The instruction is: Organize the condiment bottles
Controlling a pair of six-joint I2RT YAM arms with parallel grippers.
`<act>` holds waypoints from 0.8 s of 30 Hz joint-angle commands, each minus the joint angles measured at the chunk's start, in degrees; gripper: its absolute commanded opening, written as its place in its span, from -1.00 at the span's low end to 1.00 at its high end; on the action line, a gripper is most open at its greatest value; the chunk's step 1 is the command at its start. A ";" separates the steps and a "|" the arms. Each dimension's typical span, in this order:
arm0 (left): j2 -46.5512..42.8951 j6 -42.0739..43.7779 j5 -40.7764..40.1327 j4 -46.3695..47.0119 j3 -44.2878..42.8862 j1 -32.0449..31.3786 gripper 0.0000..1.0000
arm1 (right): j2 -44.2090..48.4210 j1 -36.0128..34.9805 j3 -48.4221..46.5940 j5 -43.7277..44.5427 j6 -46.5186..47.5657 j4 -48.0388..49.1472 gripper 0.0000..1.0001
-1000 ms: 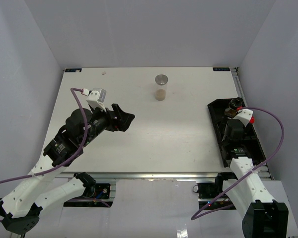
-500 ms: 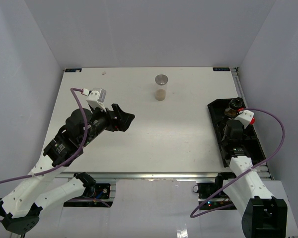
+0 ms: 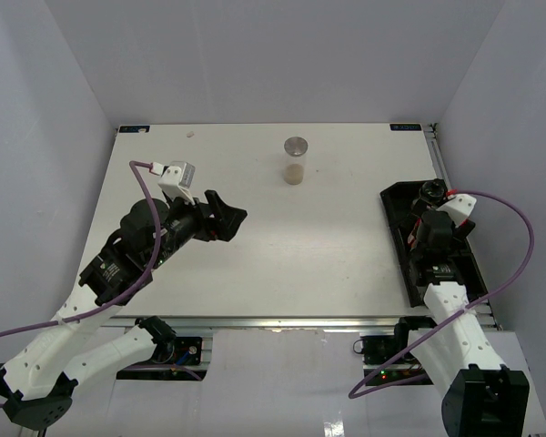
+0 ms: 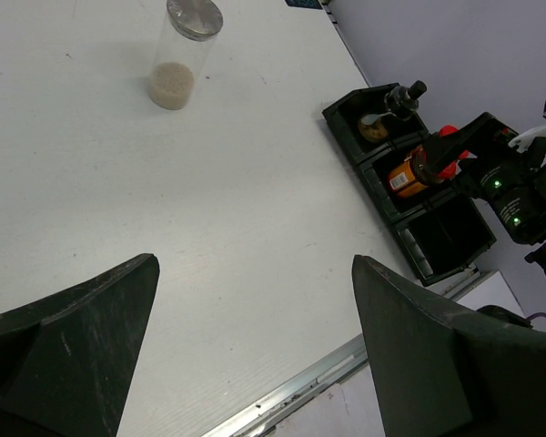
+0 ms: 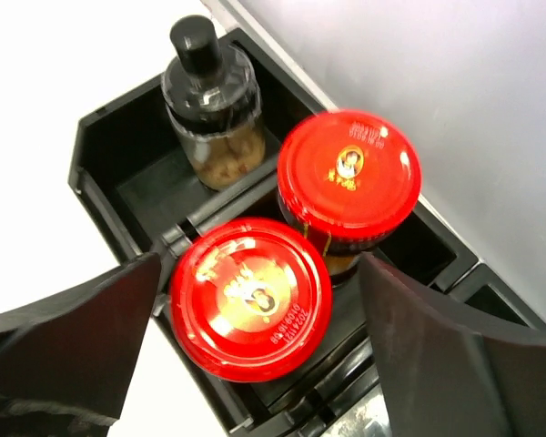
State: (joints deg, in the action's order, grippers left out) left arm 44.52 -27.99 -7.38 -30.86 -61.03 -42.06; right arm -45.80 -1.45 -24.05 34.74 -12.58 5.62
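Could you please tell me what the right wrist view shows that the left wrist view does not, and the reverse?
Only the right wrist view shows two red caps from above: one red-capped bottle beside a second red-capped bottle in the black tray. Only the left wrist view shows the clear silver-lidded bottle standing alone on the table. Both show the tray and the black-capped bottle in its end compartment.

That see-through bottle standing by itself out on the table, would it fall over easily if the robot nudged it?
Probably, if nudged high: the clear bottle is tall and narrow. It looks light, with only a shallow layer of pale grains at the bottom. Its smooth round wall could slip in a grip, and it would likely roll once toppled.
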 commanded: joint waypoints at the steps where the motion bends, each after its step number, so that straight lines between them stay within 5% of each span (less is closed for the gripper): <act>1: 1.28 0.74 -0.45 0.44 -3.42 0.23 0.96 | 2.20 0.31 -8.48 0.28 -2.54 -7.12 0.81; 7: 7.50 1.45 -1.59 -1.04 -6.56 0.23 0.96 | 3.87 0.31 -16.03 -5.25 -3.06 -15.37 0.80; 15: 15.15 4.25 -11.52 -7.32 -15.38 1.15 0.96 | -1.92 -2.11 -23.40 -39.10 -0.63 -17.40 0.80; 24: 21.57 1.89 -12.85 -15.01 -20.41 9.98 0.95 | -4.86 -15.29 -22.67 -43.18 -0.60 -12.90 0.81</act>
State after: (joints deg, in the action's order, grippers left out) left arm 62.76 -25.51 -18.79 -40.72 -78.44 -36.72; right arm -49.06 -11.48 -45.54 -3.92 -14.43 -10.33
